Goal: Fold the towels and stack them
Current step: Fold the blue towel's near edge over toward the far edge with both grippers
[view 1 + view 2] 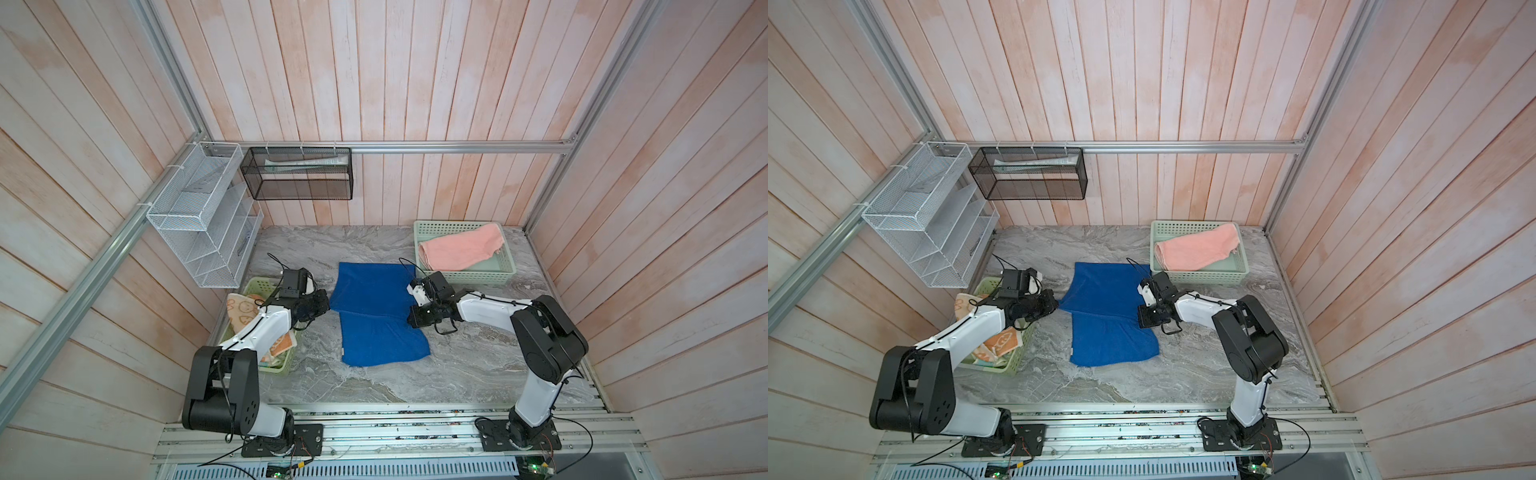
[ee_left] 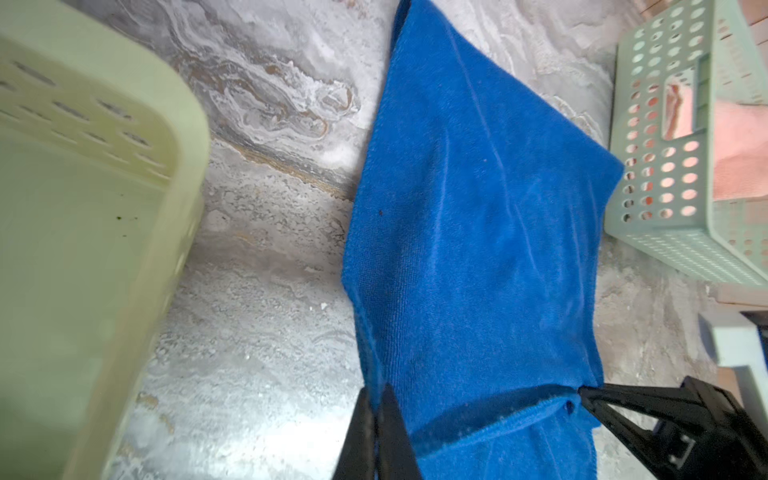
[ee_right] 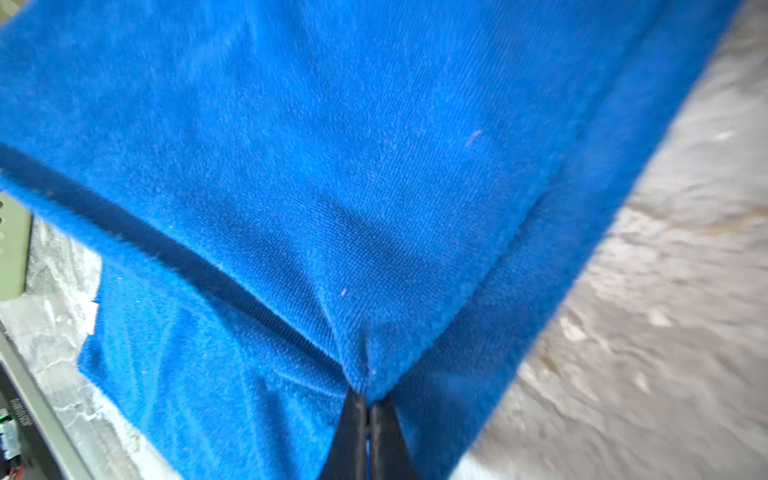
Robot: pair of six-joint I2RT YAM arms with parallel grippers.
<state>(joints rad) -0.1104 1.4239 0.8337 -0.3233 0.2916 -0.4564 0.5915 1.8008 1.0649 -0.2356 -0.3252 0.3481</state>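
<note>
My left fingers (image 2: pixel 395 440), clamped on one corner of the blue towel (image 1: pixel 374 316) lying mid-way across the marbled grey tabletop (image 1: pixel 478 365), and my right fingers (image 3: pixel 347 444), clamped on the opposite corner, should, I judge, carry that raised edge level and in step so the hems meet squarely, within pale pink plank walls (image 1: pixel 415 83).

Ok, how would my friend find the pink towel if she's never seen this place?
Look at the grey marble table, then its far right corner, where a pale green basket with round holes sits. The pink towel lies in it. It's the only plain pink cloth: the blue towel lies in the table's middle, and the orange patterned towel is on the left.
</note>
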